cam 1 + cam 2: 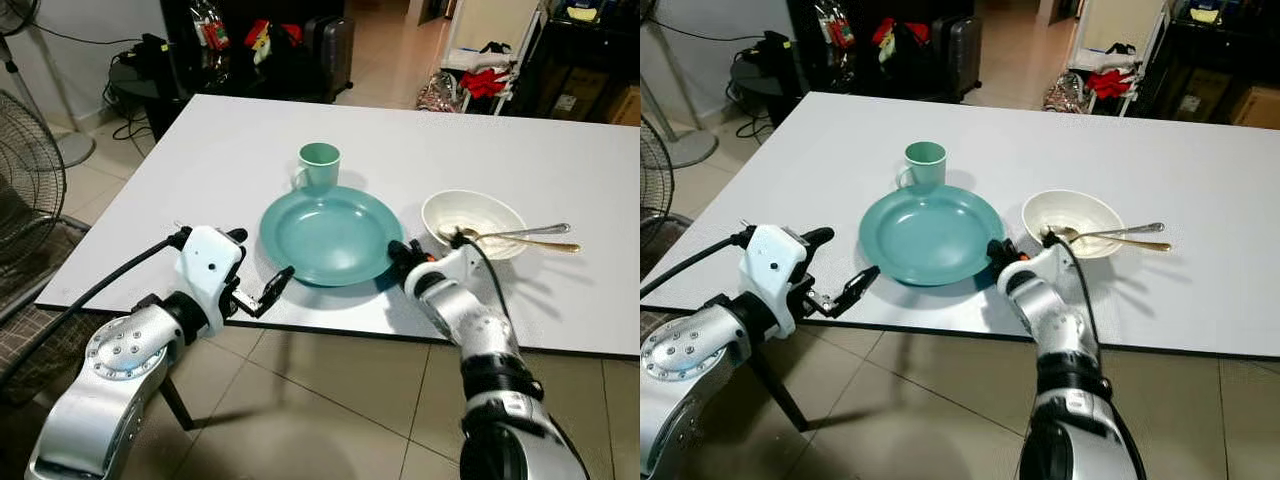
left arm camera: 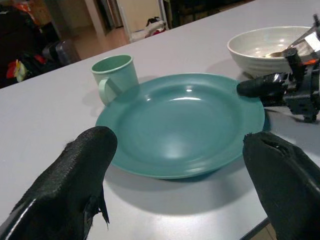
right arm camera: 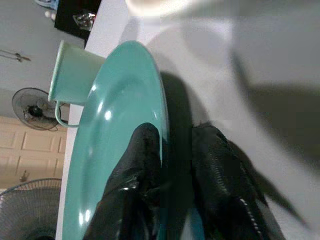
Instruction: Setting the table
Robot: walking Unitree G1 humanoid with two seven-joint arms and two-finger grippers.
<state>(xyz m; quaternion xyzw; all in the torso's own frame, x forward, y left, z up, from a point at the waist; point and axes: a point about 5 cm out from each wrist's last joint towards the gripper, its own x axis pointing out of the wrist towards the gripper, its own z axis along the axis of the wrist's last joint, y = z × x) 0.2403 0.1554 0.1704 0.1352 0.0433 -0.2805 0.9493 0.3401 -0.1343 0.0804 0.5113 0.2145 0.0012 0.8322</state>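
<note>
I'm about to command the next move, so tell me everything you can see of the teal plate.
The teal plate is round, glossy and shallow with a broad rim, looks like plastic or glazed ceramic, and holds nothing. It lies flat on the white table near the front edge. The green mug stands just behind it, the white bowl apart on its right. The right gripper is close by its right rim, not holding it. The left gripper hovers open just off its left edge.

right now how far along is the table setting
Done: teal plate, green mug behind it, and white bowl holding two spoons are on the white table. In hand: nothing; the right pincer is by the plate's rim; the left pincer waits open nearby. Left: likely laying out the spoons.
</note>
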